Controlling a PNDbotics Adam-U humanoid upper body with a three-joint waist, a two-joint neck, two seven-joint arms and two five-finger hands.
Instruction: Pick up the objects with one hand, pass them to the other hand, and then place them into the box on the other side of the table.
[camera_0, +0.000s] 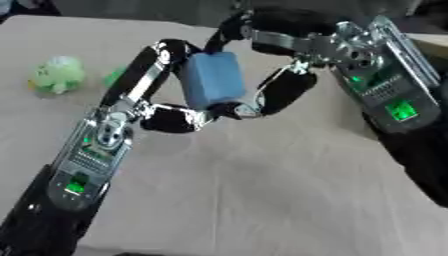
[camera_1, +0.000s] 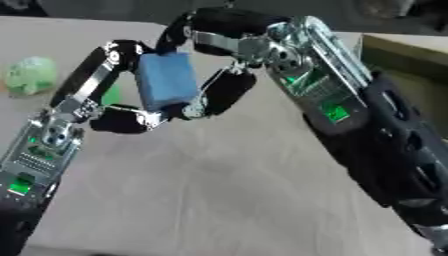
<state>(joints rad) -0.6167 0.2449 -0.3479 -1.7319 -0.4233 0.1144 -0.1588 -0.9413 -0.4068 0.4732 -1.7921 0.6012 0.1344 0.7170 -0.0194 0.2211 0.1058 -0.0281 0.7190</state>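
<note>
Midway through the handover, above the middle of the beige counter (camera_0: 262, 190). Blue block (camera_0: 213, 79) held upright in the air, long axis running roughly top to bottom, tilted slightly, caught between both robot hands at once. Left robot hand (camera_0: 162, 107) reaching up from the lower left, upper finger curving over the block's left top edge, lower fingers curled under its bottom end, so closed around the block. Right robot hand (camera_1: 229, 65) coming in from the upper right, fingers arched over the top of the block and another dark finger tucked under its bottom end, also curled onto it. Neither hand nearer than the other: both touching, one on each flank. Judged next: release by one hand while the other keeps its hold, then a carry toward the box. Wooden-looking edge at the far right, (camera_1: 404, 56), possibly that box, lying to the right of the block and on the right arm's side; hard to be sure. Green soft toy (camera_0: 58, 74) resting on the counter at far left, well apart from the hands, with a smaller green thing (camera_0: 114, 76) just beside it, partly hidden behind the left arm.
</note>
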